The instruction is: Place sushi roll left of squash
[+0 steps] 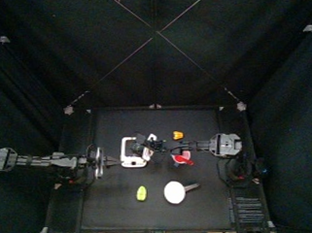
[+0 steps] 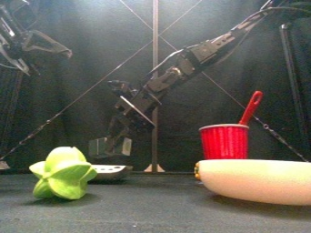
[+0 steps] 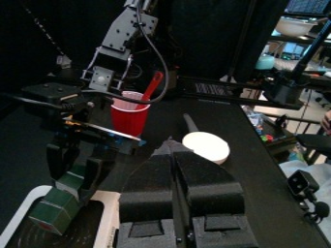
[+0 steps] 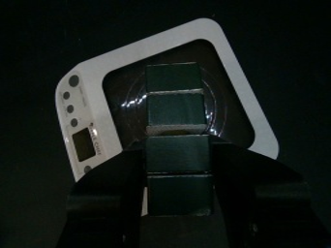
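1. The left gripper (image 3: 175, 160) hovers by the table's left edge, jaws clenched on nothing.
2. Near the left edge, about midway between front and back, lies a white scale (image 1: 132, 160). The dark green piece held over it, seen from the left wrist, looks like the sushi roll (image 3: 62, 192).
3. The right gripper (image 2: 112, 146) hangs over the scale with its jaws spread and the roll between them.
4. The roll is probably light, hard and not easily crushed. Pinch it gently across its dark wrapped sides, low down.
5. The squash (image 1: 178, 135) sits towards the back edge near the middle, with a red cup (image 2: 224, 141) in front of it.
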Tool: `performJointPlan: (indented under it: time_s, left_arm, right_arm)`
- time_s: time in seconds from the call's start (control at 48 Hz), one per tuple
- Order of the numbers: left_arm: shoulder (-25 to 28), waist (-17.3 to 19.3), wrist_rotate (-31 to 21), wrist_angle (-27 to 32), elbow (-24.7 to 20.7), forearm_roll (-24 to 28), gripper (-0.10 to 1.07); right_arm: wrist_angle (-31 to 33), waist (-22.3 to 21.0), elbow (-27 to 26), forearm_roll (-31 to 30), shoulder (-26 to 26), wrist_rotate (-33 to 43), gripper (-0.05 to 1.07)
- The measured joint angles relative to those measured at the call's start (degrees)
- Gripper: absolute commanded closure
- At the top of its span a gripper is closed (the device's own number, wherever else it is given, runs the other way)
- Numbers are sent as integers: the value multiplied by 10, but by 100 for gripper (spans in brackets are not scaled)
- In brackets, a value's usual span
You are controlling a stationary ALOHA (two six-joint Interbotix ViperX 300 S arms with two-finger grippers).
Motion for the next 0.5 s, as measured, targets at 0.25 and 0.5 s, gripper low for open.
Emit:
performJointPlan:
  time_s: [0.25,0.5]
  left_arm:
    - [0,0,0,0,0,-2,70]
    - [0,0,0,-1,-1,-2,70]
  right_arm:
    - [-4,-16,29,50,-37,0,36]
    - [-3,-33,48,127,-77,15,36]
